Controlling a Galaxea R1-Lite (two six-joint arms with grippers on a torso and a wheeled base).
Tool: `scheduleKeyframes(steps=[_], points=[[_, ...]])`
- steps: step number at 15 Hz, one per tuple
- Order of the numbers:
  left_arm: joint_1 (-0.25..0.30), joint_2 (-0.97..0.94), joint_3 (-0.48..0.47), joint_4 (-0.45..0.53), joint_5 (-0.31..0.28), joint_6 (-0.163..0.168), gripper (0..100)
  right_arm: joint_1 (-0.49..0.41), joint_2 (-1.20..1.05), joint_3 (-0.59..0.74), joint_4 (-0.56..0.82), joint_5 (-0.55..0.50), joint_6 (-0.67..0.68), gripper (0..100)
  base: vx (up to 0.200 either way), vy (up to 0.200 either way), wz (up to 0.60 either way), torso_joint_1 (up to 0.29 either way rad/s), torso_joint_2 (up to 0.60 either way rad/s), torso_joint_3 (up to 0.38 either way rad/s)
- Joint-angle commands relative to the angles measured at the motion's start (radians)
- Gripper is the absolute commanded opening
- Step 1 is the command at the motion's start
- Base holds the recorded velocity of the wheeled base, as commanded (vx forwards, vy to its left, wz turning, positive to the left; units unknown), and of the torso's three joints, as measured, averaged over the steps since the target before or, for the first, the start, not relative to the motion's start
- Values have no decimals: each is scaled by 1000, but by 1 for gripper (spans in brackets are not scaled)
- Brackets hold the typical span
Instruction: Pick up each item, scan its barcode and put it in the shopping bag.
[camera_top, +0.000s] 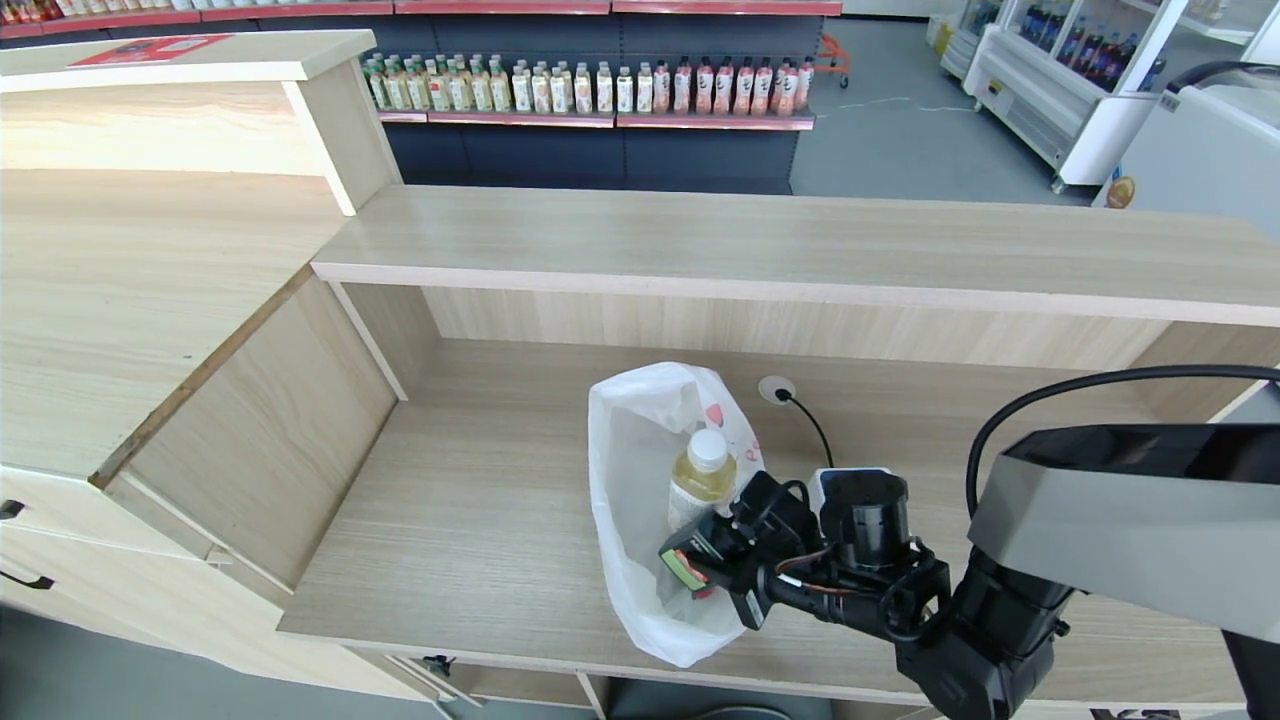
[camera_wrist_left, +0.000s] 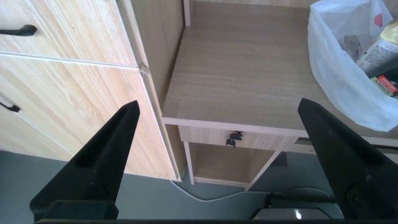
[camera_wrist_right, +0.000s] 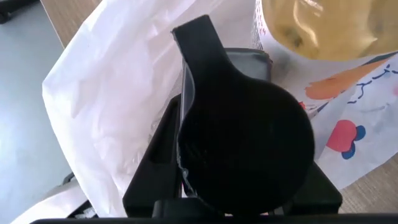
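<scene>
Shopping bag (camera_top: 640, 500), white plastic, stands open on the wooden counter (camera_top: 480, 500) in the lower middle of the head view. Inside it we see a bottle (camera_top: 703, 478) of yellowish drink with a white cap, upright. The right gripper (camera_top: 705, 560) enters the bag's mouth from the lower right, just beside the bottle. A dark item (camera_top: 680, 572) with a green and red label sits at its tip. Its jaws are partly closed, most likely on that item. The left gripper (camera_wrist_left: 224, 162) hangs off the counter's near edge with jaws wide apart, holding nothing.
</scene>
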Motion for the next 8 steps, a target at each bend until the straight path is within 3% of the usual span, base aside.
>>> scheduleKeyframes(steps=[1,5,6,8], points=[[0,0,0,0,0,0,100,0,29,-38,3,1,0,0,0,0,0,0,0,0],[0,0,0,0,0,0,100,10,35,-60,2,10,10,0,0,0,0,0,0,0],[0,0,0,0,0,0,100,13,35,-61,0,10,18,100,0,0,0,0,0,0],[0,0,0,0,0,0,100,25,29,-61,-8,10,55,100,0,0,0,0,0,0]])
